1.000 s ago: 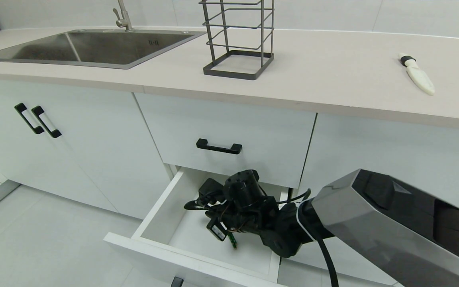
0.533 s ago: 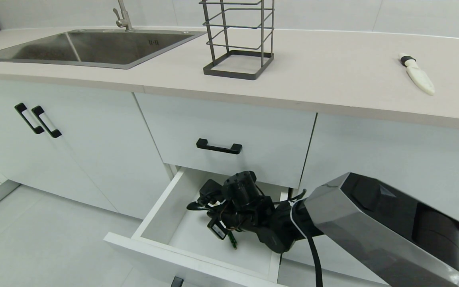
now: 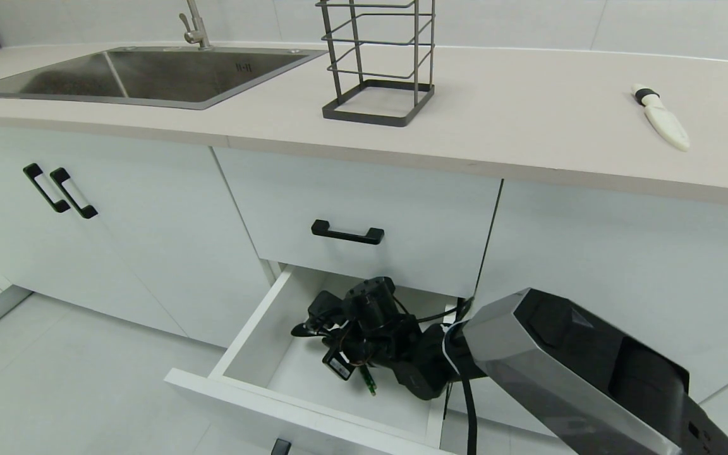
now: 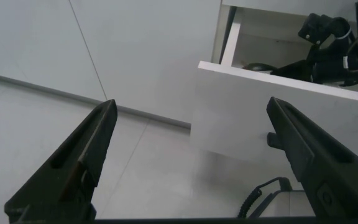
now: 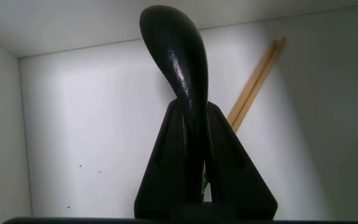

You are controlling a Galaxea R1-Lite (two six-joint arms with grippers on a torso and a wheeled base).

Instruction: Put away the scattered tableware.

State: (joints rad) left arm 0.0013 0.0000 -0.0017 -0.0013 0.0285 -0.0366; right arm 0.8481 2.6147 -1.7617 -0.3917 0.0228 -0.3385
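My right gripper (image 3: 315, 326) is inside the open lower drawer (image 3: 247, 328), shut on a black spoon (image 3: 301, 330). In the right wrist view the spoon (image 5: 174, 59) stands up between the two fingers, bowl end out, above the drawer's white floor (image 5: 86, 143). A pair of wooden chopsticks (image 5: 257, 79) lies on that floor beyond the spoon. A white knife with a black band (image 3: 660, 117) lies on the counter at the far right. My left gripper (image 4: 190, 107) hangs open and empty, well above the floor, facing the drawer's front panel (image 4: 272, 118).
A dark wire rack (image 3: 378, 63) stands on the counter's middle and a steel sink (image 3: 143, 72) is set in at the left. The shut upper drawer with a black handle (image 3: 347, 233) overhangs the open one. Grey floor tiles lie to the left.
My right arm has shifted a little to the left inside the drawer, carrying the spoon along. The knife, rack and drawer have stayed put.
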